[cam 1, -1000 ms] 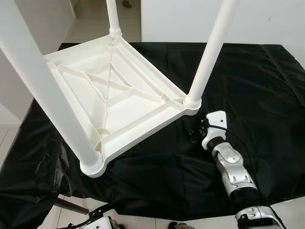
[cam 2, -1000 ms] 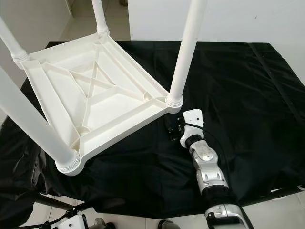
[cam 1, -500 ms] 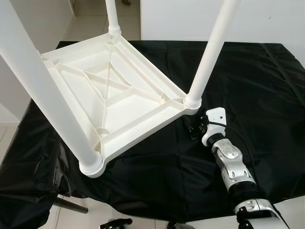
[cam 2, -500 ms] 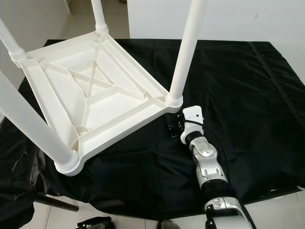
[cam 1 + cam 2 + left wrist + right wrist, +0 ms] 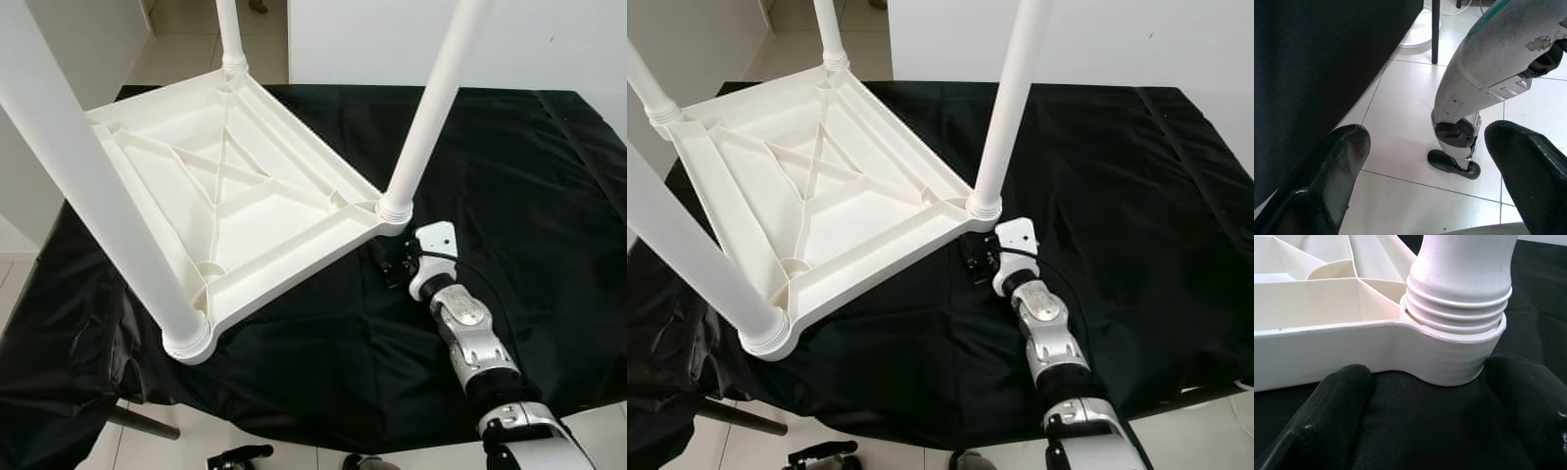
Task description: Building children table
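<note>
With the white kids' table [image 5: 235,196] flipped legs-up on the black-draped bench [image 5: 529,166], my right pincer [image 5: 978,262] sits wide open and empty at the near corner leg [image 5: 1459,298] — next I'd probably close in and grip — left pincer [image 5: 1425,196] hangs open, idle.

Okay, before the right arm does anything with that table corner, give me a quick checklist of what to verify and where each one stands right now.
1. Upside-down white plastic children's table lies on the black cloth: ok.
2. White leg at the corner nearest the right tool sits upright in its socket: ok, though threads show above the socket rim, so fully tightened: cannot tell.
3. Right tool open, the socket corner ahead between its fingers: ok.
4. Fingers touching the corner: cannot tell.
5. All four legs fitted: ok, four stand in the right eye view.
6. Left tool hangs open beside the cloth over the tiled floor: ok.
</note>
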